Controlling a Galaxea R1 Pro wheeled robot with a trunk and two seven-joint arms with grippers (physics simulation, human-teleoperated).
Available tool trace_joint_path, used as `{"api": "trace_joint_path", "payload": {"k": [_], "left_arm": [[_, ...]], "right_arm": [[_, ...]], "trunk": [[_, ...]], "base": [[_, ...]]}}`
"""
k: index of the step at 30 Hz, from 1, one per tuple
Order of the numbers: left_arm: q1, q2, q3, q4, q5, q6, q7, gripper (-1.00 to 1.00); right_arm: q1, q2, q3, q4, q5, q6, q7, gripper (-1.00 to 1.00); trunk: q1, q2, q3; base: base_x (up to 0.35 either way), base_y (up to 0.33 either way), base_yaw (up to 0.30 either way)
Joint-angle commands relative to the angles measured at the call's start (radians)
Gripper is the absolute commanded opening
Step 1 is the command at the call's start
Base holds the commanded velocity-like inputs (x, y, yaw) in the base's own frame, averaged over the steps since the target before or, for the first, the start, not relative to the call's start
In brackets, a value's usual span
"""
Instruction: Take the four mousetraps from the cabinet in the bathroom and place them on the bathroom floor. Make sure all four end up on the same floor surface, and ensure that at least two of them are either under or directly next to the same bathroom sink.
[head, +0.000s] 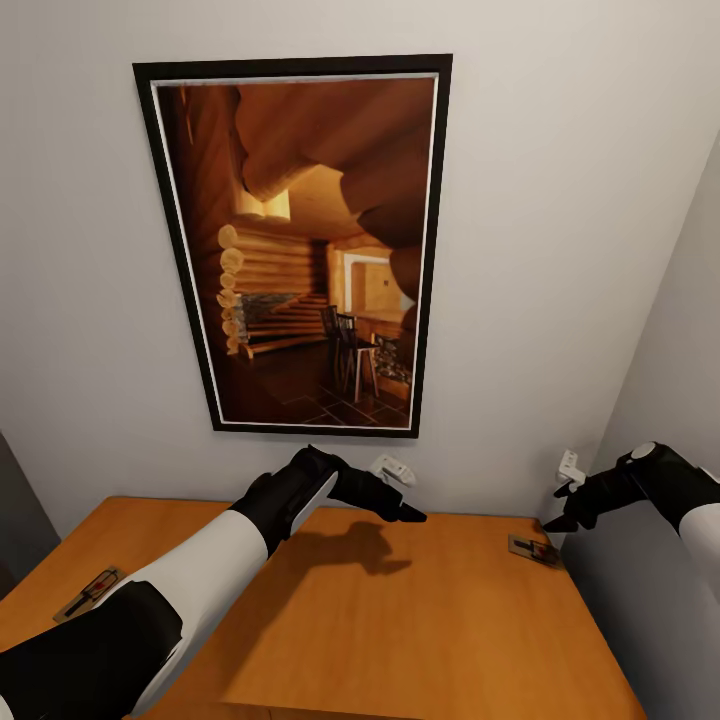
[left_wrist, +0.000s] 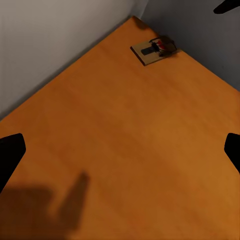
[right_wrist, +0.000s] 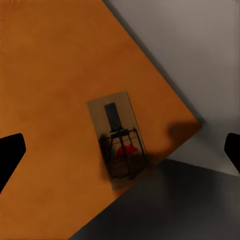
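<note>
Mousetraps are what I am after, and I count two of them in sight, both lying flat on the cabinet's top surface (head: 400, 620). One mousetrap (head: 533, 550) sits at the far right corner, close to where the back wall meets the grey side wall; the other mousetrap (head: 90, 592) lies near the left edge, well apart from the first. The task names four, so two are unaccounted for from where I look. No floor and no sink show, so I judge that nothing is visibly placed yet and the whole carrying part is left: pick up each trap, bring it down to the tiles, and put at least two by the same sink.

My right gripper (head: 565, 505) hangs just above and beside the far right trap, its fingers spread wide and empty; through the right wrist camera the trap (right_wrist: 121, 142) lies squarely between the finger tips, red bait patch and dark wire visible. My left gripper (head: 405, 512) hovers over the middle of the surface near the back wall, also spread wide and holding nothing.

One framed picture (head: 305, 245) of a log cabin interior hangs on the wall behind the cabinet.
</note>
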Motion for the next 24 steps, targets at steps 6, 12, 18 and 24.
{"api": "trace_joint_path", "payload": {"k": [6, 12, 18, 24], "left_arm": [[-0.001, 0.0, -0.002, 0.001, 0.009, 0.009, 0.002, 1.0], [-0.001, 0.0, -0.002, 0.001, 0.01, 0.009, 0.002, 1.0], [-0.001, 0.0, -0.002, 0.001, 0.009, 0.009, 0.002, 1.0], [-0.001, 0.0, -0.002, 0.001, 0.009, 0.009, 0.002, 1.0]], "right_arm": [[0.0, -0.001, 0.002, -0.002, -0.002, 0.01, 0.004, 1.0], [0.0, -0.001, 0.002, -0.002, -0.001, 0.01, 0.004, 1.0], [0.0, -0.001, 0.002, -0.002, -0.001, 0.01, 0.004, 1.0], [0.0, -0.001, 0.002, -0.002, 0.0, 0.01, 0.004, 1.0]], "trunk": [[0.023, -0.043, -0.019], [0.046, -0.085, -0.038], [0.069, -0.127, -0.057], [0.081, -0.148, -0.066]], "base": [[0.0, 0.0, 0.0], [0.0, 0.0, 0.0], [0.0, 0.0, 0.0], [0.0, 0.0, 0.0]]}}
